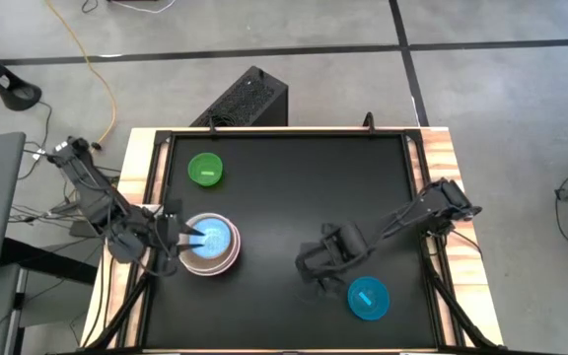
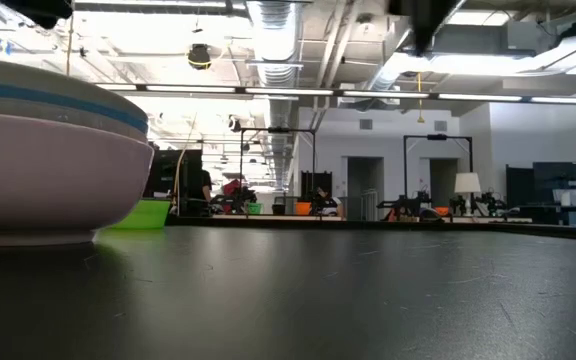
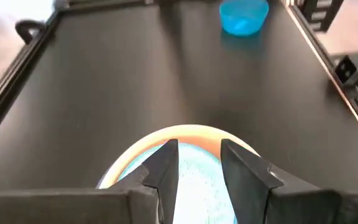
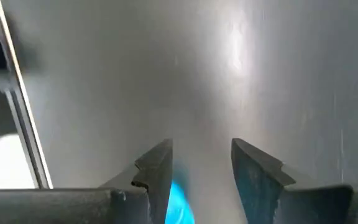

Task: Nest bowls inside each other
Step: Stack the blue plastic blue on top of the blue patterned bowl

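A stack of nested bowls (image 1: 223, 254) stands at the table's left, about midway between the near and far edges: a pinkish outer bowl (image 2: 48, 165), a cream rim (image 3: 188, 130) and a light blue inside (image 3: 199, 186). My left gripper (image 1: 197, 239) hovers open over the stack's left part, its fingers (image 3: 166, 165) apart above the light blue inside. A green bowl (image 1: 205, 170) rests on its base at the far left. A teal bowl (image 1: 368, 299) sits near the front right. My right gripper (image 1: 314, 268) hangs open, pointing down, left of the teal bowl (image 4: 180, 205).
Raised black rails (image 1: 284, 133) border the dark tabletop, with wooden strips outside them on both sides. The middle and far right of the table (image 1: 343, 187) hold no objects. In the low view the stack fills the left side, with the green bowl (image 2: 143, 213) behind it.
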